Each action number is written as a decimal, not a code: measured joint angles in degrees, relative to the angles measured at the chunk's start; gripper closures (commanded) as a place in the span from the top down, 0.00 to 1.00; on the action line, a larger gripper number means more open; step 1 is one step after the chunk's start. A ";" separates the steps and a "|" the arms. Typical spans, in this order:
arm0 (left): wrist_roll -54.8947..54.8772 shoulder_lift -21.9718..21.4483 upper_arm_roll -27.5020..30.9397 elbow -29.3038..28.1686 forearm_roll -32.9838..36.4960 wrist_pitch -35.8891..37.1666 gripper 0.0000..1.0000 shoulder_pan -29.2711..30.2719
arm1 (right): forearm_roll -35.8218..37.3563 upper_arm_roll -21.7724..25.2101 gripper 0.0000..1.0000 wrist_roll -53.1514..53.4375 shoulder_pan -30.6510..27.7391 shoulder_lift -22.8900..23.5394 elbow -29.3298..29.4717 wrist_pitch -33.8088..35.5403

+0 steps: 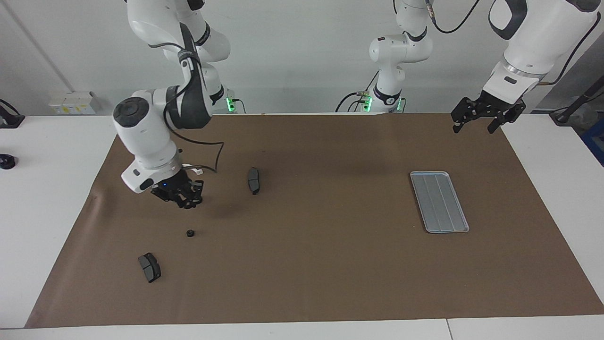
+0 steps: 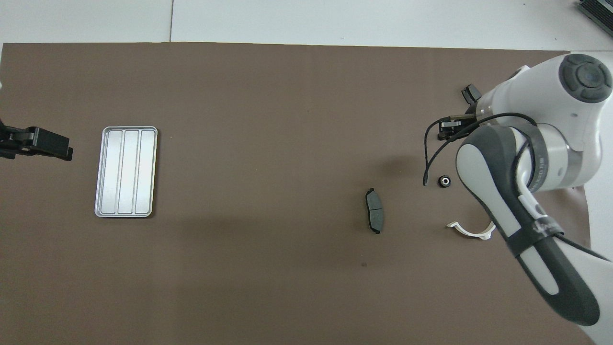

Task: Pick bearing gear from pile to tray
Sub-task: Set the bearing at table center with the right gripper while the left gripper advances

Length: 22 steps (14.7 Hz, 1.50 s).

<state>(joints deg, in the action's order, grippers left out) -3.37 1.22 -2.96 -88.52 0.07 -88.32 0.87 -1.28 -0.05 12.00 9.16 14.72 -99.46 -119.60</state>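
Note:
The pile lies at the right arm's end of the brown mat. It holds a white half-ring bracket [image 2: 471,232], two dark brake pads [image 1: 254,180] [image 1: 149,267] and two black round pieces. One round piece [image 1: 190,233] shows in the facing view, the other [image 2: 444,181] in the overhead view. My right gripper [image 1: 188,202] [image 2: 450,127] hangs in the air over the round pieces. Anything between its fingers is hidden. The silver tray [image 1: 439,201] [image 2: 126,171] lies bare toward the left arm's end. My left gripper [image 1: 473,126] waits open, raised near the tray.
The right arm's forearm [image 2: 522,201] covers part of the bracket and one brake pad [image 2: 471,92] from above. A loose black cable [image 2: 427,158] hangs from the right wrist. White table surface [image 1: 47,189] borders the mat.

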 measured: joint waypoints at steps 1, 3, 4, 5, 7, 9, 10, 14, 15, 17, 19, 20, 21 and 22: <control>0.00 0.00 0.00 -0.03 0.00 0.01 1.00 0.11 | 0.00 -0.14 0.00 4.94 3.12 0.14 0.41 -1.04; 0.00 0.00 0.02 -0.09 0.00 0.02 1.00 0.29 | 0.00 -0.31 0.00 11.67 9.24 1.05 0.43 -5.48; 0.00 0.00 0.02 -0.11 0.00 0.02 1.00 0.32 | -0.03 -0.36 0.00 14.55 12.13 1.98 0.45 -7.80; 0.00 0.00 0.02 -0.11 0.00 0.02 1.00 0.32 | -0.03 -0.38 0.00 18.18 14.86 3.29 0.50 -10.58; 0.00 0.00 0.02 -0.11 0.00 0.02 1.00 0.32 | 0.01 -0.43 0.00 25.04 19.33 6.73 1.00 -14.51; 0.00 0.00 0.02 -0.11 0.00 0.02 1.00 0.32 | 0.11 -0.44 0.00 31.16 23.97 12.32 4.10 -15.96; 0.00 0.00 0.02 -0.11 0.00 0.02 1.00 0.32 | 0.22 -0.43 0.00 33.83 25.96 15.62 6.51 -16.54; 0.00 0.00 0.02 -0.12 0.00 0.02 1.00 0.32 | 0.24 -0.38 0.36 36.46 28.95 22.65 11.87 -20.49; 0.00 0.00 0.02 -0.12 0.00 0.02 1.00 0.32 | 0.24 -0.30 0.65 36.46 28.89 22.69 12.01 -20.49; 0.00 -0.05 0.02 -0.12 0.00 0.03 1.00 0.32 | 0.24 -0.28 1.00 36.46 28.95 22.68 11.81 -20.32; 0.00 -0.27 0.02 -0.12 0.00 -0.02 1.00 0.32 | 0.24 -0.28 1.00 36.46 29.03 22.69 11.33 -19.72; 0.00 -0.38 0.00 -0.14 0.00 -0.05 1.00 0.32 | 0.24 -0.18 1.00 36.46 29.02 22.67 11.24 -19.10; 0.00 -0.46 -0.14 -0.28 0.00 -0.25 1.00 0.31 | 0.34 0.11 1.00 36.46 28.94 22.52 11.28 -18.39; 0.00 -0.48 -0.45 -0.52 0.00 -0.80 1.00 0.30 | 0.45 0.56 1.00 36.46 28.67 21.91 11.34 -17.61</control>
<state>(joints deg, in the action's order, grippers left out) -3.37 0.74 -3.42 -89.04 0.07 -89.12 1.16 -0.83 0.51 48.47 37.83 36.63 -88.11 -137.21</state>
